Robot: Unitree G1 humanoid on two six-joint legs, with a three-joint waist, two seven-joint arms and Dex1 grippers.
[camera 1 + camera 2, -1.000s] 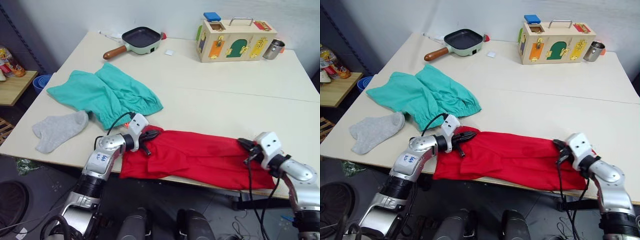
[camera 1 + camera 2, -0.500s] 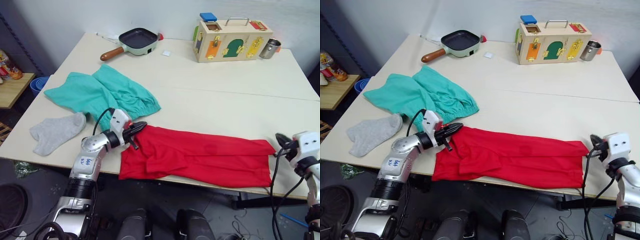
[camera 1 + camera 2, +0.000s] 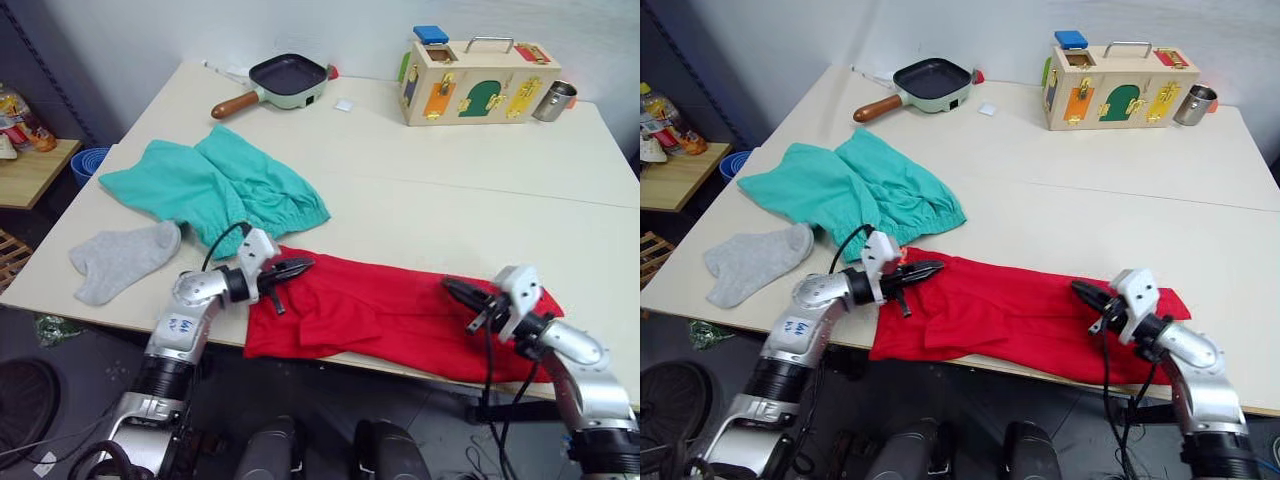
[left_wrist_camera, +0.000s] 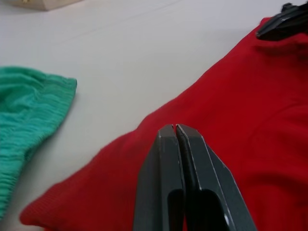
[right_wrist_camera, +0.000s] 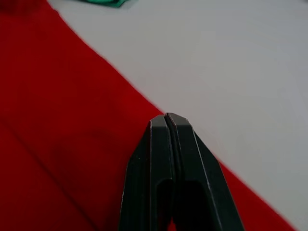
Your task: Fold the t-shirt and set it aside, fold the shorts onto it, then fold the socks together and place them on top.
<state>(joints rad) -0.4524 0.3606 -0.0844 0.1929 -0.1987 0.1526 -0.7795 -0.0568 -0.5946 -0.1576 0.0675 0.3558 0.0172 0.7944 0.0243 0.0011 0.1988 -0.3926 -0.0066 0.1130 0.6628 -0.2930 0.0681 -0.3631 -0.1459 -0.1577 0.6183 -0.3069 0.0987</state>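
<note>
A pale bench (image 3: 430, 190) fills the scene, a grey wall behind it. Along its near edge lies the t-shirt (image 3: 390, 315), already folded into a long red band whose long axis runs parallel to that edge, its near side hanging slightly over. The teal shorts (image 3: 215, 190) sprawl toward the left edge, well apart from the far corners, where a toy lock box (image 3: 480, 85) and a frying pan (image 3: 285, 80) stand. A grey pair of socks rests near the left near corner. The left tool (image 3: 292, 270), fingers pressed together with no cloth visibly between them, sits at the band's left end; the right tool (image 3: 455, 290), likewise pressed together on nothing visible, hovers over the cloth a little inside its right end. Each arm is thus nearest its own end of the shirt, and the next fold likely turns on bringing one end over along that long axis toward the other.
</note>
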